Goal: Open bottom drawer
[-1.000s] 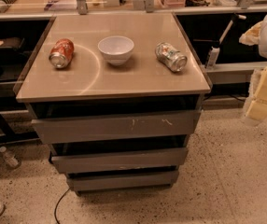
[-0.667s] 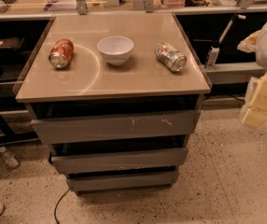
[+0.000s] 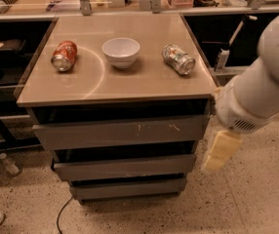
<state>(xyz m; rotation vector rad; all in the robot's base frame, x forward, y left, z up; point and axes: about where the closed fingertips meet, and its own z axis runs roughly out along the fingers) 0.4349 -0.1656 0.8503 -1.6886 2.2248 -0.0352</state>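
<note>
Grey bottom drawer sits pushed in, lowest of 3 in the cabinet. Pale yellow gripper hangs low by the cabinet's right side, likely getting ready to reach it. Open or closed? Open.

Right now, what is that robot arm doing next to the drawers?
A robot arm reaches in from the right, and its gripper hangs beside the grey cabinet, about level with the middle drawer, touching nothing. The bottom drawer looks shut. On top are a red can, a white bowl and a silver can, both cans on their sides.
</note>
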